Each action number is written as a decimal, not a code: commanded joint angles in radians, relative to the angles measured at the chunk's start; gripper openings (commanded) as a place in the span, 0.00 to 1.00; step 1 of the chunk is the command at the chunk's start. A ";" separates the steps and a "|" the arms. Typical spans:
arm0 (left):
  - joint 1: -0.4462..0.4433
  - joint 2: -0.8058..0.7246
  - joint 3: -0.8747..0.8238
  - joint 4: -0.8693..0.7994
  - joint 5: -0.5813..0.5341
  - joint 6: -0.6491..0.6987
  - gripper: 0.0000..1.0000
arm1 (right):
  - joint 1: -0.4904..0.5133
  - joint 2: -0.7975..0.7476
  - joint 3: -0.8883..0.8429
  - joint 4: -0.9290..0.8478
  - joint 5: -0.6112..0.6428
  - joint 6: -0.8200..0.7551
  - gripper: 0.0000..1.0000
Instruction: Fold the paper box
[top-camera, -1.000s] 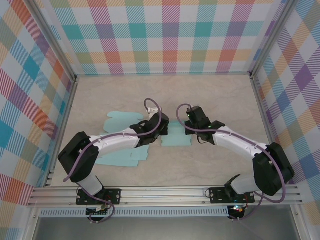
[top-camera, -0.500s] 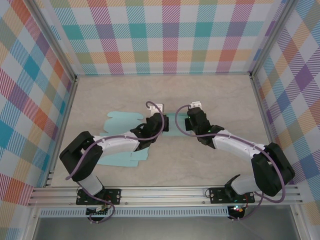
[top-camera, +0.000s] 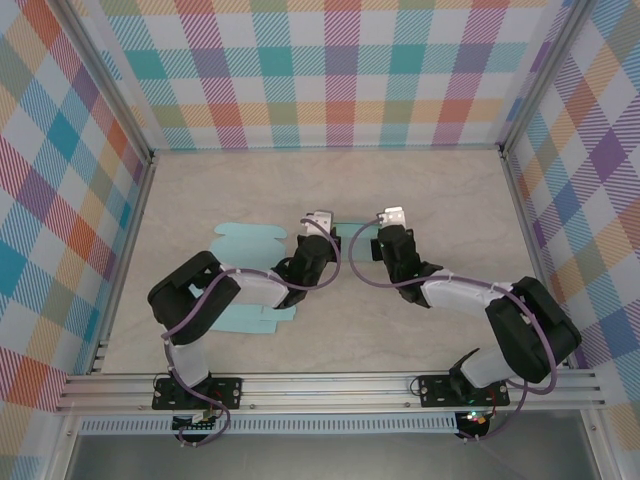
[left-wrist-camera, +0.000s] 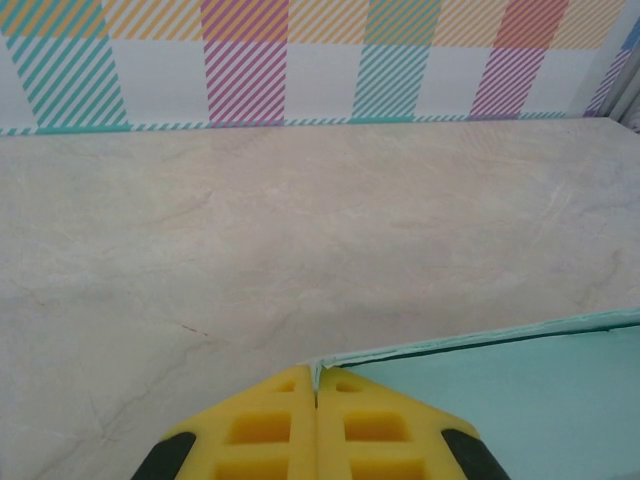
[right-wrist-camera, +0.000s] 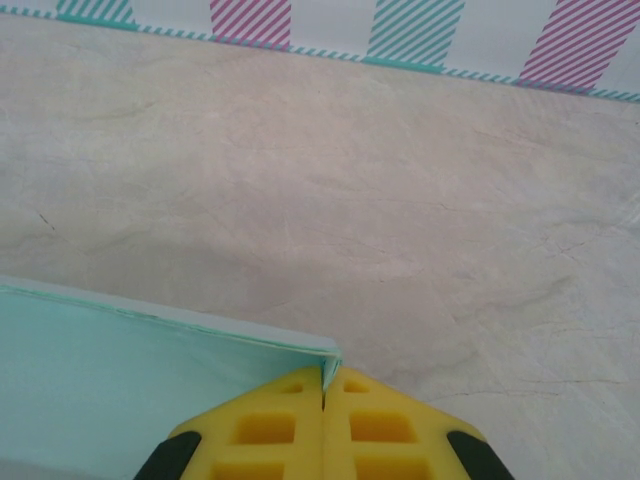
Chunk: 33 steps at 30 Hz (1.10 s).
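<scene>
Beige table (top-camera: 450, 190): left hand (left-wrist-camera: 317, 378) and right hand (right-wrist-camera: 323, 380), pinching the paper box (top-camera: 245, 240), have pushed farther back.

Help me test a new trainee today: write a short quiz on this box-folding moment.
1. True or false: the left gripper and the right gripper are both shut.
2. The paper box lying on the table is: A red, B light teal, C black?
3. Fill in: in the right wrist view, the right gripper pinches a box panel at its ____.
Key: 1 true; 2 B; 3 corner.
</scene>
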 joint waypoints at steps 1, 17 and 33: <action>-0.048 0.022 -0.010 0.147 0.158 0.052 0.00 | 0.043 -0.007 -0.027 0.098 -0.144 0.001 0.00; -0.071 0.069 -0.059 0.123 0.004 0.105 0.00 | 0.043 -0.131 -0.028 -0.134 -0.166 0.089 0.35; -0.079 0.078 -0.030 0.057 -0.058 0.088 0.00 | 0.000 -0.350 0.220 -0.650 -0.186 0.307 0.85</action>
